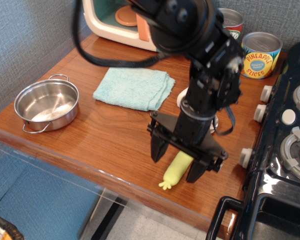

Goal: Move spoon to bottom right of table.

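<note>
The spoon (175, 171) lies on the brown wood-grain table (110, 135) near its front edge, toward the right. Only its pale yellow-green handle with the frilled end shows; the metal bowl is hidden under the gripper. My gripper (177, 163) stands directly over the spoon with its two black fingers spread apart, one on each side of the handle, not pressing on it.
A steel pot (46, 104) sits at the left, a light blue cloth (135, 88) in the middle. A black toy stove (285, 145) borders the right side. Two cans (259, 55) and a toy appliance (125, 20) stand at the back. A white object (182, 97) is partly behind the arm.
</note>
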Controlling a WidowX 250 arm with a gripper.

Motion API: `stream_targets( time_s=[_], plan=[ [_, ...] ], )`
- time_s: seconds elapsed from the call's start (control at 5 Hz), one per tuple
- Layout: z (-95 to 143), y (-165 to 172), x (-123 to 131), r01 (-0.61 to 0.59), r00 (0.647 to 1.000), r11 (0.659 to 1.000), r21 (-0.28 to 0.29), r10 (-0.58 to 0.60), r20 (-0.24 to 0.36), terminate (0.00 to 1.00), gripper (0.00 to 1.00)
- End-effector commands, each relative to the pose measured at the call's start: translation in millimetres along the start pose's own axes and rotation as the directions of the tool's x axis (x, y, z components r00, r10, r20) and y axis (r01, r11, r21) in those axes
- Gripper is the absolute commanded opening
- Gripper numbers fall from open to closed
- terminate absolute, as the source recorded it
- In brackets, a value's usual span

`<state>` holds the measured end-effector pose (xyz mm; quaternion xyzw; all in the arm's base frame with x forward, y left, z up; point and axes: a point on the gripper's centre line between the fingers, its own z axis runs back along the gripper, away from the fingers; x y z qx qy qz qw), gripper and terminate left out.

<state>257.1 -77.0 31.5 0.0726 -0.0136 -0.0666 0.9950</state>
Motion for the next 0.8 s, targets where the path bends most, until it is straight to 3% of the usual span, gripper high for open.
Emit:
stream_targets(
  time_s=[0.0,0.2,0.4,0.6],
  plan=[
    [55.4,12.0,-6.1,-0.028,0.986,0.997,-0.067,0.039,0.165,0.00,1.00],
    [51.6,15.7,-4.6,-0.052,0.989,0.999,0.015,0.050,0.140,0.00,1.00],
    [51.6,15.7,-4.6,-0.052,0.989,0.999,0.015,0.050,0.140,0.00,1.00],
    [51.6,15.7,-4.6,-0.052,0.989,0.999,0.015,0.050,0.140,1.00,1.00]
  ],
)
